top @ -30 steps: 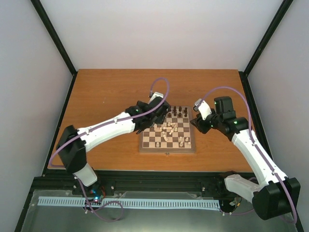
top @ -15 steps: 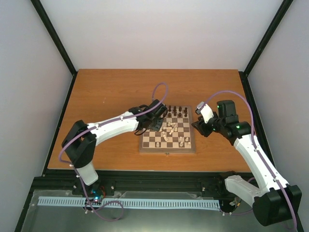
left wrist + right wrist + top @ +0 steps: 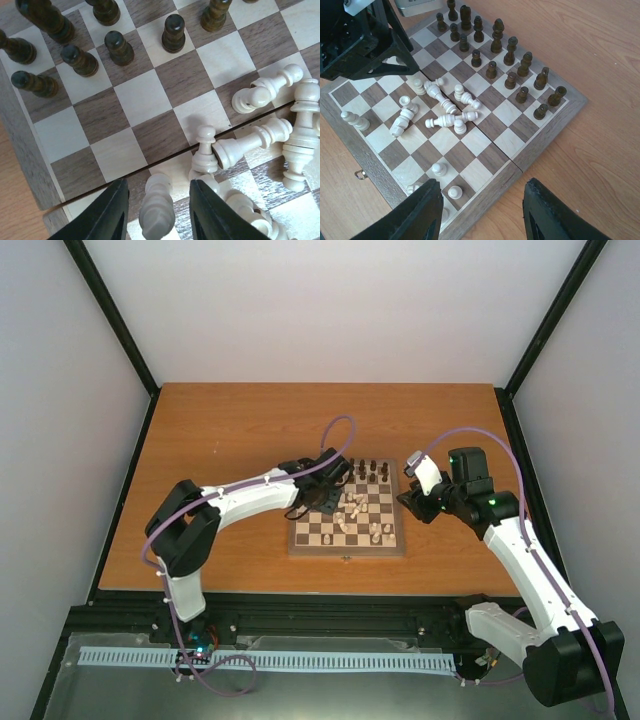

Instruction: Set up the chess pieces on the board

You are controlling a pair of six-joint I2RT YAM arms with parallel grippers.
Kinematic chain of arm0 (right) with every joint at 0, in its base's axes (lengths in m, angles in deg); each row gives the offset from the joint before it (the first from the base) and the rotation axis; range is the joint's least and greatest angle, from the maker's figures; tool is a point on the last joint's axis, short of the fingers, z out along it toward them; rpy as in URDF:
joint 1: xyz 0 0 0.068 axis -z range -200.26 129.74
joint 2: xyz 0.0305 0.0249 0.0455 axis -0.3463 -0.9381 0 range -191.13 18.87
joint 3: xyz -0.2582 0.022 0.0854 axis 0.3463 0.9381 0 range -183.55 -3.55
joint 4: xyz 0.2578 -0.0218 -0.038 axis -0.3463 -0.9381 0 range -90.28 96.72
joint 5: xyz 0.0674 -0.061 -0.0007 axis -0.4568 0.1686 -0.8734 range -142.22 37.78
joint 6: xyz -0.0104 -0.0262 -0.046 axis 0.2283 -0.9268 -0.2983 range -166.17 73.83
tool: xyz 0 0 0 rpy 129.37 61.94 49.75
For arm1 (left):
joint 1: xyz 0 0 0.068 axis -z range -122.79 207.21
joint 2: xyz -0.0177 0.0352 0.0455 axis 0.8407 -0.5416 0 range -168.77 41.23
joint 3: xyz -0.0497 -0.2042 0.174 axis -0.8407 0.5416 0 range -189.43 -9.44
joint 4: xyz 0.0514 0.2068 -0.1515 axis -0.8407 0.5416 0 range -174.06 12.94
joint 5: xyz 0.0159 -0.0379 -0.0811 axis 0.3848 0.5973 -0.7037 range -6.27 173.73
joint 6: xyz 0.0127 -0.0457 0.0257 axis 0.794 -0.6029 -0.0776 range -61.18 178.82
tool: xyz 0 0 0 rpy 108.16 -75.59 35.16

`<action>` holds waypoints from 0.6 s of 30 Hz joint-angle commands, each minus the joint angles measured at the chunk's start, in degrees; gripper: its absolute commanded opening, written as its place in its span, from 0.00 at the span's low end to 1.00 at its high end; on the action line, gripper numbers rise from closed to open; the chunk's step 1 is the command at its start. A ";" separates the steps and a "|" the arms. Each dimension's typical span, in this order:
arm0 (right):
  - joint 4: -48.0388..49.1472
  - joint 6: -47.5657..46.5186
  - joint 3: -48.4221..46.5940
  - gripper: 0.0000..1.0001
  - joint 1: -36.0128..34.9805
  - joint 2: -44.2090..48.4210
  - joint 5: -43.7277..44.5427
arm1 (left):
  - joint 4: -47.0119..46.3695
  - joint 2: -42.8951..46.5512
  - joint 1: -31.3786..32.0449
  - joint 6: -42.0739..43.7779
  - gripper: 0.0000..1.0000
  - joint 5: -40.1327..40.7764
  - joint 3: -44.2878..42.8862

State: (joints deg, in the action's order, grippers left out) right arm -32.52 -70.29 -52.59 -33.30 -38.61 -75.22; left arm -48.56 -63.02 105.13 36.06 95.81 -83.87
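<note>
Ok so, biggest thing first: the wooden table (image 3: 230, 430), with the chessboard (image 3: 315, 532) lying flat on it between the two hands. The left arm (image 3: 250, 498) reaches in over the board's left edge. The right arm (image 3: 520, 540) stops just short of its right edge.

The left gripper (image 3: 157, 212) is low over the board, close to that left edge. Its jaws are drawn in narrow around one upright cream piece (image 3: 157, 207), but a sliver of board shows on each side of it. As far as I can see it isn't clamped on it. The right gripper (image 3: 482, 200) hangs partly open with nothing in it, over the board's edge and the bare table beside it.

Now the little stuff. The dark pieces (image 3: 118, 47) stand upright in two rows ahead of the left gripper, well apart from it. The cream pieces (image 3: 260, 135) are mostly a toppled heap mid-board, ahead and to the right of that gripper, lying against one another. One cream pawn (image 3: 204, 150) stands just ahead of the left gripper, right of the piece between its jaws. From the right wrist view, two more cream pawns (image 3: 439, 169) stand just ahead of the right gripper.
</note>
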 commanded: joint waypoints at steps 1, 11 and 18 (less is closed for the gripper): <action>0.04 -0.55 0.41 0.46 0.38 -0.24 -0.37 | -0.53 -1.62 -0.64 -0.26 0.34 -0.38 -2.97; -0.18 -0.82 0.43 0.46 0.44 -0.90 -0.37 | 1.44 -2.77 -0.64 0.48 0.18 1.28 -3.72; -0.24 -0.92 0.39 0.46 0.39 -1.10 -0.29 | 2.49 4.15 -0.64 0.66 0.14 1.58 -0.05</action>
State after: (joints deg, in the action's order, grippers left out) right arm -32.61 -70.60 -52.57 -33.30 -39.41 -75.20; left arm -47.33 -64.81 104.87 36.32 96.33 -84.94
